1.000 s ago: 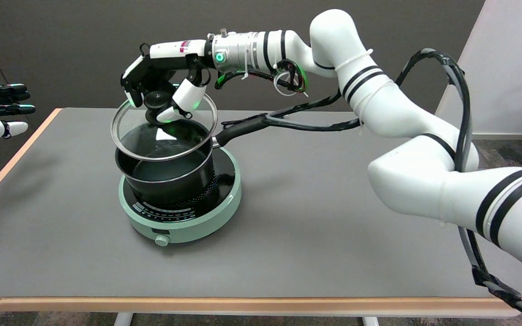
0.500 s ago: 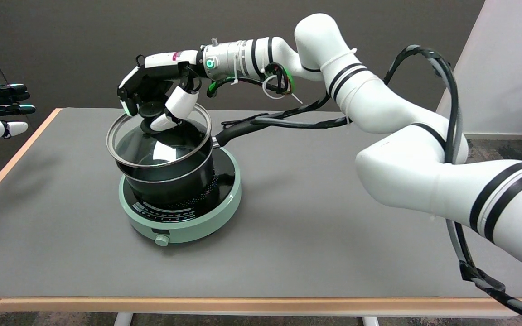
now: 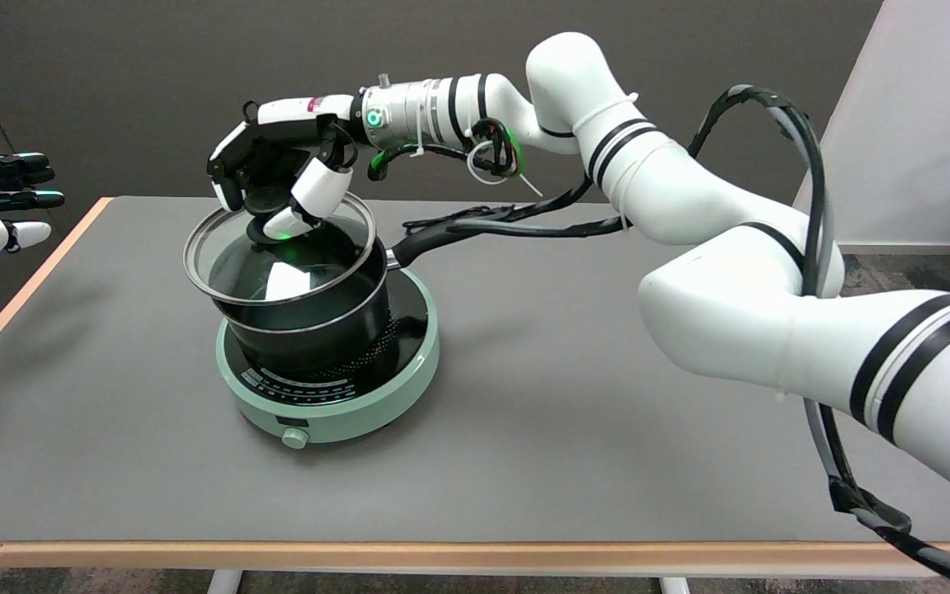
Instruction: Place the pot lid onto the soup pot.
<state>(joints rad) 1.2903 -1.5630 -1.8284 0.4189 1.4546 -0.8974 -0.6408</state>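
The lid (image 3: 277, 257) hangs from my right hand (image 3: 273, 183) just over the pot (image 3: 302, 318), tilted, its rim overhanging the pot's left edge and not yet seated all round. I cannot tell whether its right edge touches the pot's rim or only hovers above it. My fingers (image 3: 314, 186) are clamped on the dark knob (image 3: 265, 221) at the lid's centre, thumb on one side and the others curled over the top.

I judge the lid to be glass with a metal band: stiff, fairly light, smooth and breakable, so it should go down gently, not be dropped. The knob is the only sensible place to hold it; the glass gives no purchase, and the rim has to stay free to meet the pot. Held by one small knob, the lid can swing or tip, which may explain the tilt. It needs levelling and shifting a little to the right, toward the pot's handle (image 3: 434, 235), before I let go.

The pot stands on a green hob (image 3: 335, 412), its handle pointing right and away, under my wrist. The hob's dial (image 3: 294, 437) faces the near edge of the table (image 3: 566, 429). My arm's cables (image 3: 516, 224) trail just past the handle.
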